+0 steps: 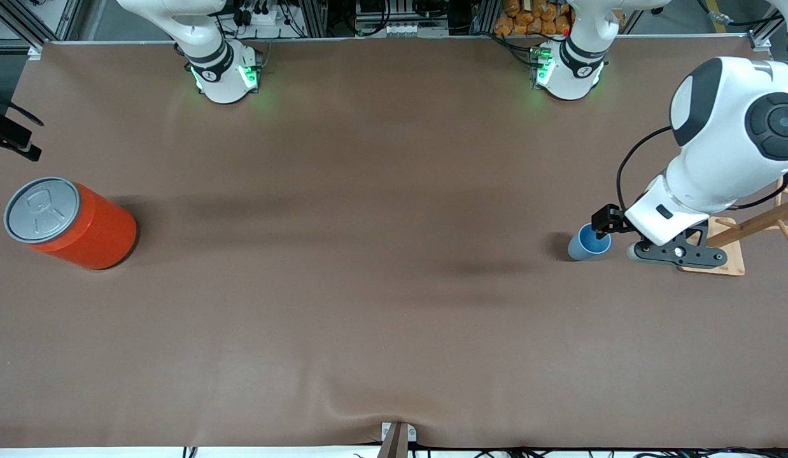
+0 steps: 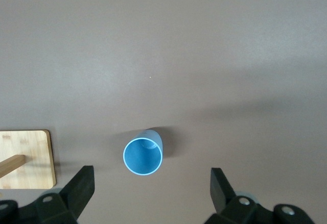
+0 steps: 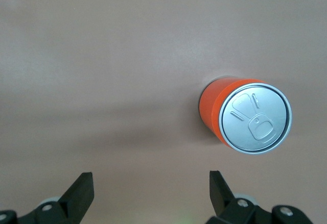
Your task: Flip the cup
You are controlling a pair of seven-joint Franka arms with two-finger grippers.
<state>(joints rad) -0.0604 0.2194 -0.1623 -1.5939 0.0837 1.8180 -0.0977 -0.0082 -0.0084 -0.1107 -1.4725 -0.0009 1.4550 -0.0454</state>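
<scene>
Brown cloth covers the table [image 1: 368,305] from end to end, giving a plain, even surface under all items.

The blue cup [image 1: 588,242] stands upright on the table, mouth up, toward the left arm's end. Its open rim and inner floor show clearly in the left wrist view [image 2: 143,156]. This orientation fits either a cup awaiting inversion or one already turned mouth-up; the scene does not settle which.

The left end effector [image 1: 607,236] hangs directly over the cup, fingers [image 2: 82,188] spread wide and holding nothing. The cup sits between the two fingers and below them, close to centred in the gap, an alignment that would suit a straight vertical approach or retreat. A wooden stand [image 1: 728,245] lies just beside the left end effector, so lateral clearance on that side appears limited.

The right end effector [image 3: 150,193] is likewise spread apart and holds nothing; its arm waits. An orange can [image 3: 245,116] stands upright on the table below it, off to one side of the finger gap, toward the right arm's end of the table.
</scene>
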